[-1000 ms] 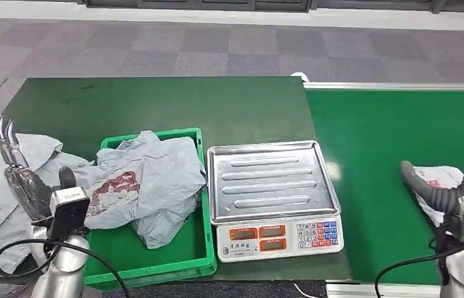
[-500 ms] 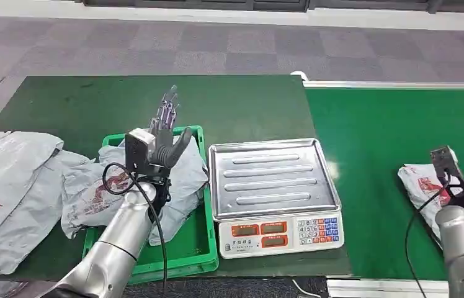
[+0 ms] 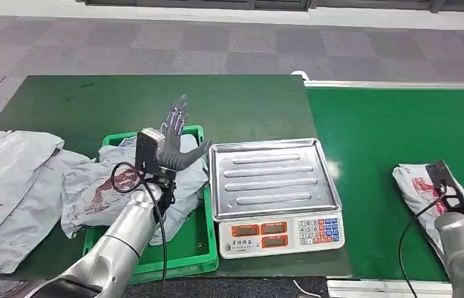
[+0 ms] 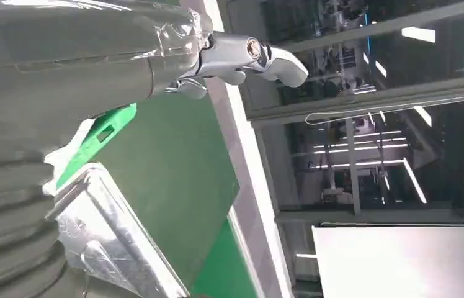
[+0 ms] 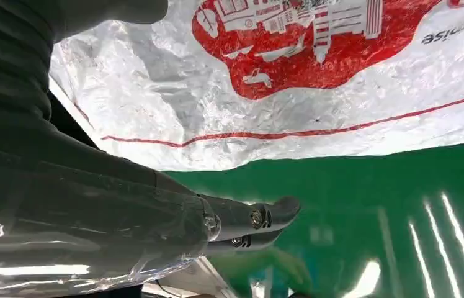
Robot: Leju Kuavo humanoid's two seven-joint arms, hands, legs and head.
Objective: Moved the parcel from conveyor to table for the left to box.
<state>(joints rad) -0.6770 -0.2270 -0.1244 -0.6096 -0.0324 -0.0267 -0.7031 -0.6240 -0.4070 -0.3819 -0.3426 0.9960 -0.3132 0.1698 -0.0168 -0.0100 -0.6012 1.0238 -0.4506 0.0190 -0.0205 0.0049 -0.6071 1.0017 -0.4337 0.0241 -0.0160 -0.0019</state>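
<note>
The right hand [image 5: 242, 226] is hovering by the crinkly white-and-red plastic parcel [image 3: 425, 186] on the green conveyor belt [image 3: 372, 143], grip unclear, left hand [image 3: 177, 139] spread open, so it probably wants a firm pinch before lifting deskward.

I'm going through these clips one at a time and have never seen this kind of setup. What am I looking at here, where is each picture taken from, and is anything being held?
This is a humanoid robot with two silver arms, each ending in a many-fingered hand. The wide picture is the robot's own view from its head, looking down; the other two come from cameras at its wrists and are turned at odd angles.

In the head view, a dark green table carries a green crate with a crumpled grey parcel in it, more grey bags beside it, and a weighing scale with a steel tray. To the right runs a bright green conveyor with a white and red parcel on it.

The left hand is raised over the crate, fingers apart, holding nothing. The right hand is right beside the conveyor parcel; whether it grips it cannot be told.
</note>
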